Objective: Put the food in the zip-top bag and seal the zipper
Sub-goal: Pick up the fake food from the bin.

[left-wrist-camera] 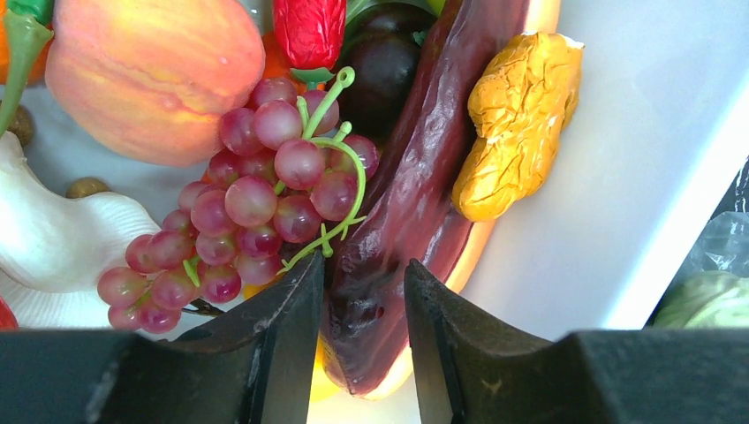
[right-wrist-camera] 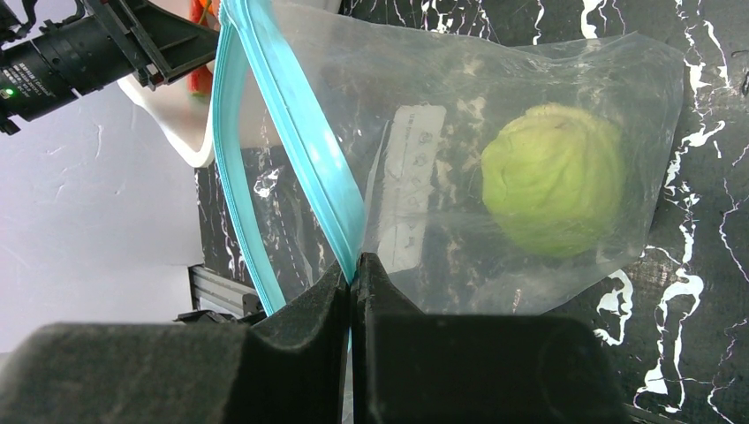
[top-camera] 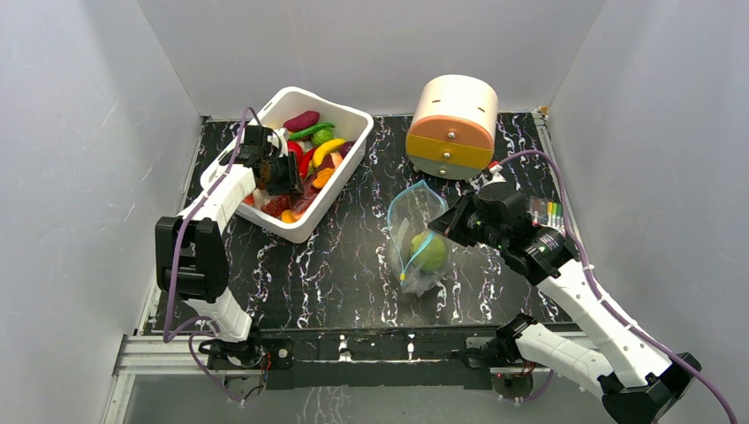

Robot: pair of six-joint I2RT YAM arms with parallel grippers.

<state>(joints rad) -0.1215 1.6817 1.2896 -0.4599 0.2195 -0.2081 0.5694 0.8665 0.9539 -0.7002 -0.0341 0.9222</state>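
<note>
The step now is to pick one more food out of the white bin (left-wrist-camera: 618, 177) and carry it over to the bag (right-wrist-camera: 442, 106).

The left pincer (left-wrist-camera: 364, 265) is down inside the bin. Its two fingers are a little way apart, with one on each side of a long dark red piece (left-wrist-camera: 424, 177). The piece fills the gap between them. I cannot tell if the fingers squeeze it or only sit beside it. The red grapes (left-wrist-camera: 256, 212) lie right against the left finger.

The right pincer (right-wrist-camera: 351, 261) is closed tight on the blue strip (right-wrist-camera: 300, 132) at the mouth of the bag. The bag lies on the desk (top-camera: 336, 265), to the right of the bin. Its mouth gapes open, and a green cabbage (right-wrist-camera: 552, 181) is inside it.

To do this step well, I think the left pincer should close slowly on the dark red piece and hold only that. The green grape stem is very near, so it could get caught and come up too. A straight lift up would help to shake it free. The piece is long, so it may tip if it is held near one end. It should go into the bag end first. The right pincer must not let go, or the mouth may flop shut.
</note>
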